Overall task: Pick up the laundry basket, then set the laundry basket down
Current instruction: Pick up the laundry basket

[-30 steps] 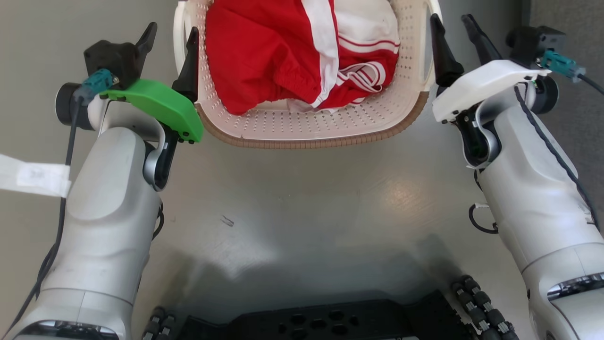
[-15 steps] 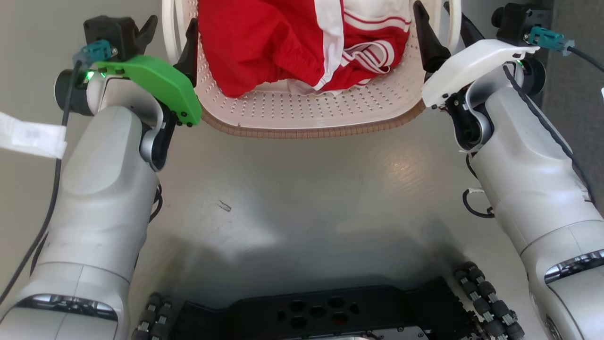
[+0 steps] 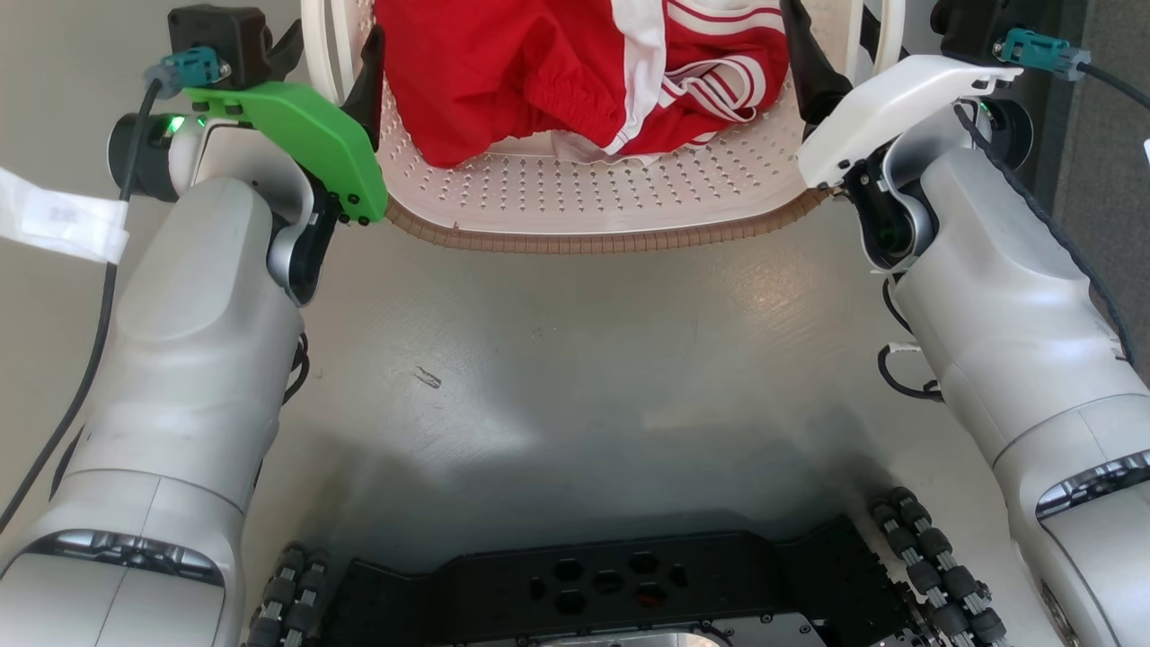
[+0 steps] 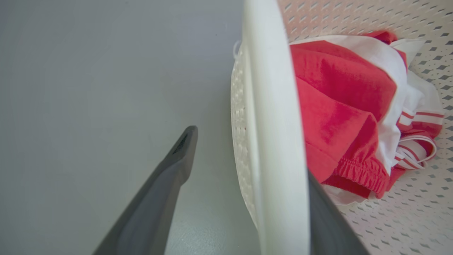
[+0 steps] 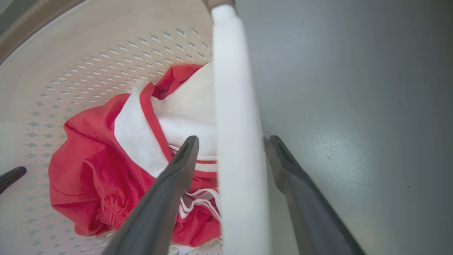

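Lately the right claw [image 5: 232,140] had shifted inward to straddle a handle [image 5: 233,88], as the left claw [image 3: 331,45] did the other, both spread and unclamped, the basket [image 3: 593,193] of red clothes [image 3: 503,72] between them.

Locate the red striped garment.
Red striped garment: head view top centre, inside the cream perforated plastic laundry basket, between left gripper and right gripper.

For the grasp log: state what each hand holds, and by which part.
Nothing is clamped: left hand and right hand each straddle a side handle of the basket, jaws open.
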Robot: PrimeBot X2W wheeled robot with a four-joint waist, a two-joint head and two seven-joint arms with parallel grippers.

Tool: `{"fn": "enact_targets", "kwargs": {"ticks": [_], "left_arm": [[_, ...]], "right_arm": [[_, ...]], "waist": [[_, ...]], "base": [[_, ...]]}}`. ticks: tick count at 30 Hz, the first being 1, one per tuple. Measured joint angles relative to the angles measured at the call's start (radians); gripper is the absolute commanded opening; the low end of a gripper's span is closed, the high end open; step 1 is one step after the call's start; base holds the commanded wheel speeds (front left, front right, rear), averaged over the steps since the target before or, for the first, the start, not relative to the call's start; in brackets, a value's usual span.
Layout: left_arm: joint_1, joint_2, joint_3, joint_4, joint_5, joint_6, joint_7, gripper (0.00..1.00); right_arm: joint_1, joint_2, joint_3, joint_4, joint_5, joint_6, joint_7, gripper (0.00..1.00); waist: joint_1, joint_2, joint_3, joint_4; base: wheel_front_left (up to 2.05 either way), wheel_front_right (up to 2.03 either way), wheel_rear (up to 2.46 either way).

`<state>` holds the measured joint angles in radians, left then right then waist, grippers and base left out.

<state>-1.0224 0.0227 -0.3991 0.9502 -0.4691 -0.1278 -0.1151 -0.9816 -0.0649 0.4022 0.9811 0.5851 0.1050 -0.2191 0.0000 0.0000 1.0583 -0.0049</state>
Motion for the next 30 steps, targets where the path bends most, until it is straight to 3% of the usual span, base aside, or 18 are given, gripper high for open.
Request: {"fn": "enact_targets", "kwargs": {"ticks": [2, 3, 4, 6, 7, 11, 30], "left_arm": [[-0.009, 0.0, -0.01, 0.009, -0.003, 0.0, 0.0, 0.97], [-0.013, 0.0, -0.016, 0.012, -0.004, 0.0, 0.0, 0.86], [-0.015, -0.001, -0.021, 0.012, -0.01, 0.0, 0.0, 0.69], [-0.022, -0.002, -0.028, 0.015, -0.02, 0.0, 0.0, 0.17], [-0.025, -0.002, -0.031, 0.015, -0.021, 0.0, -0.001, 0.0], [-0.039, -0.009, -0.042, 0.021, -0.041, 0.002, -0.009, 0.0], [-0.04, -0.016, -0.101, 0.113, -0.09, 0.002, -0.045, 0.0]], "right_arm": [[-0.005, -0.001, 0.008, 0.007, 0.014, -0.001, 0.0, 1.0], [-0.009, -0.001, 0.014, 0.01, 0.019, -0.001, 0.0, 1.0], [-0.013, -0.001, 0.019, 0.013, 0.024, -0.001, 0.0, 0.86], [-0.02, -0.001, 0.027, 0.017, 0.032, -0.001, 0.0, 0.27], [-0.022, -0.001, 0.031, 0.02, 0.033, -0.001, 0.0, 0.0], [-0.027, 0.003, 0.048, 0.028, 0.043, -0.019, -0.001, 0.0], [-0.033, 0.008, 0.125, 0.095, 0.097, -0.019, -0.014, 0.0]], "waist": [[0.0, 0.0, 0.001, 0.0], [0.0, 0.0, 0.001, 0.0], [0.0, 0.0, 0.001, 0.0], [0.0, 0.0, 0.002, 0.001], [0.0, 0.0, 0.002, 0.001], [0.0, 0.0, 0.001, 0.002], [0.0, 0.0, -0.087, 0.001]], "base": [[0.0, 0.0, 0.0], [0.0, 0.0, 0.0], [0.0, 0.0, 0.0], [0.0, 0.0, 0.0], [0.0, 0.0, 0.0], [0.0, 0.0, 0.0], [0.0, 0.0, 0.0]]}}
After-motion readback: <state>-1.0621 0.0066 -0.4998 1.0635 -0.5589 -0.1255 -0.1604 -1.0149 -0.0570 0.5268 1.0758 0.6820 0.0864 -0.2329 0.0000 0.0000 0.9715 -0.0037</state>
